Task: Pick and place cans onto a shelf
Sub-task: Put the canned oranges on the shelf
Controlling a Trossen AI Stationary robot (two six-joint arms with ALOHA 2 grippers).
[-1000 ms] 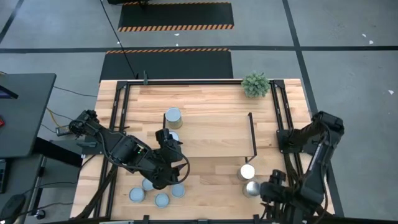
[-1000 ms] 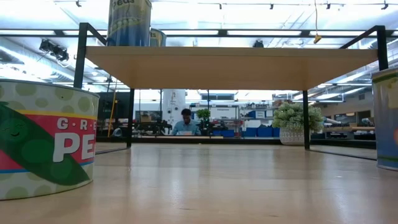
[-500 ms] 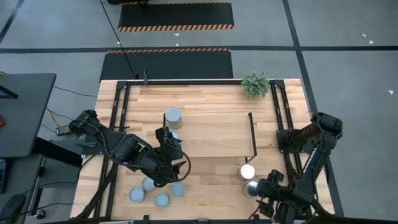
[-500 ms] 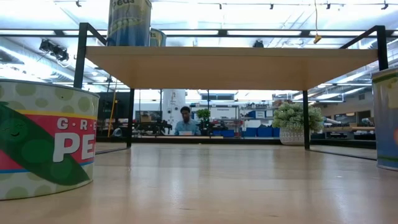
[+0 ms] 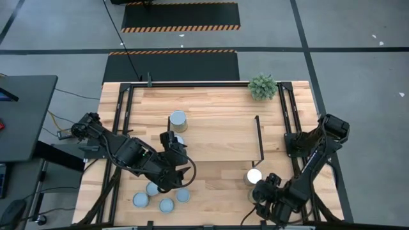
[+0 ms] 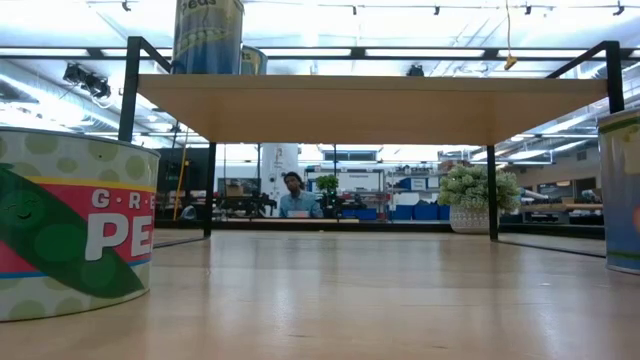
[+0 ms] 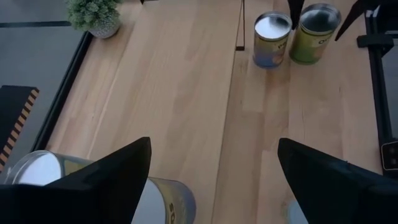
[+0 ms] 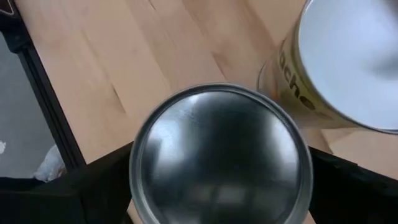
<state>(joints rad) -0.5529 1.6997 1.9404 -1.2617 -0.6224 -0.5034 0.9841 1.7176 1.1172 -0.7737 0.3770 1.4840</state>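
My right gripper (image 5: 261,191) is open over a dull silver-topped can (image 8: 221,155) near the table's front right. Its fingers (image 8: 81,190) stand on either side of the can, and I cannot tell if they touch it. A white-topped can (image 5: 254,176) stands right beside it (image 8: 348,56). My left gripper (image 5: 174,153) is open and empty at the near left corner of the shelf (image 5: 217,134). Two cans (image 5: 178,119) stand on the shelf's left end. Several blue-grey-topped cans (image 5: 166,204) stand on the table at the front left.
A small potted plant (image 5: 262,86) stands at the table's far right. Black rod frames (image 5: 258,137) rise at the shelf's ends. In the low view a pea can (image 6: 70,235) fills the left and another can (image 6: 622,190) the right edge. A person (image 6: 293,195) sits far behind.
My right gripper has moved toward the table's left edge and now covers the silver-topped can, which showed beside it before. The can has stayed in place.
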